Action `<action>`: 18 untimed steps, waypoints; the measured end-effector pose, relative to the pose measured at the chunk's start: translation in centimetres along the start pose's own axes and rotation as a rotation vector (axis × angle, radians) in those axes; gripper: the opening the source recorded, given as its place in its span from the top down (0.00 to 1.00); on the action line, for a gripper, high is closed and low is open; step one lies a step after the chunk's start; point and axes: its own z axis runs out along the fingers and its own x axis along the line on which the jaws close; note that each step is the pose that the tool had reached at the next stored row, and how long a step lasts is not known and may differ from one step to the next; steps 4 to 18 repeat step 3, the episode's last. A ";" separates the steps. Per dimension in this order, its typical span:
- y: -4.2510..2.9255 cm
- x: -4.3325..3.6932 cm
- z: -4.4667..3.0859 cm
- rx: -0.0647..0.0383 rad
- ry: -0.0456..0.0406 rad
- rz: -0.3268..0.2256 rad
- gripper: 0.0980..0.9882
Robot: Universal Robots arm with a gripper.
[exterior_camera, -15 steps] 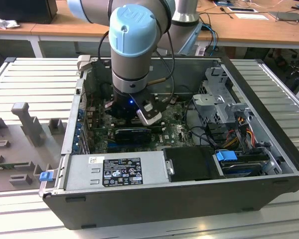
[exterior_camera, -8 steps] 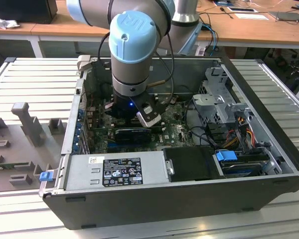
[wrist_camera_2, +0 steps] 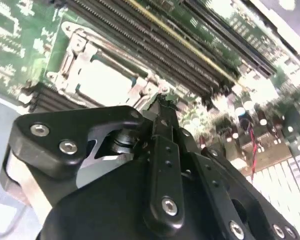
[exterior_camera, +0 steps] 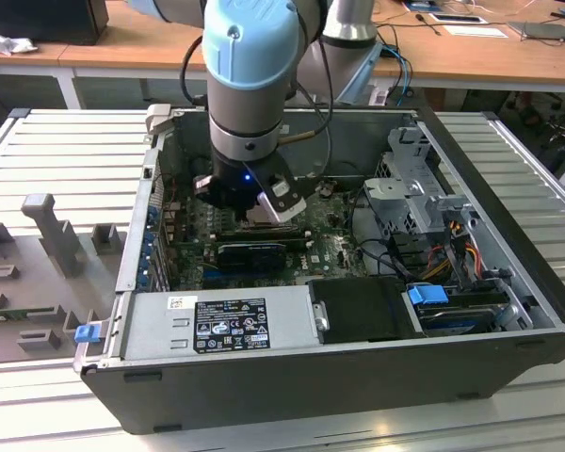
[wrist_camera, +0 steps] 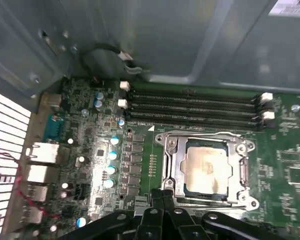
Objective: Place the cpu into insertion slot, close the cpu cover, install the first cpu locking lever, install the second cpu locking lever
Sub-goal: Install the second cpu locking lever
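The cpu (wrist_camera: 206,167), a pale tan-silver square, lies flat in the insertion slot (wrist_camera: 206,196) on the green motherboard (wrist_camera: 140,165). The grey-metal cpu cover (wrist_camera: 175,152) lies down around it, and the chip shows through its open centre. My gripper (wrist_camera: 163,194) is shut, with its black fingertips together at the socket's edge by one corner of the cover. In the second wrist view the fingertips of the gripper (wrist_camera_2: 160,102) touch or nearly touch the cover (wrist_camera_2: 72,55) beside the cpu (wrist_camera_2: 102,82). In the exterior view the gripper (exterior_camera: 264,205) reaches down into the open computer case.
Long black memory slots (wrist_camera: 190,107) run next to the socket. The case wall (wrist_camera: 165,40) rises close behind them. A black card (exterior_camera: 252,250), a power supply (exterior_camera: 226,322), drive cages (exterior_camera: 414,188) and cables (exterior_camera: 452,235) crowd the case. Port blocks (wrist_camera: 40,155) line one board edge.
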 end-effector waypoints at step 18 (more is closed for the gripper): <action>0.22 0.00 -0.69 0.000 0.0004 0.000 0.99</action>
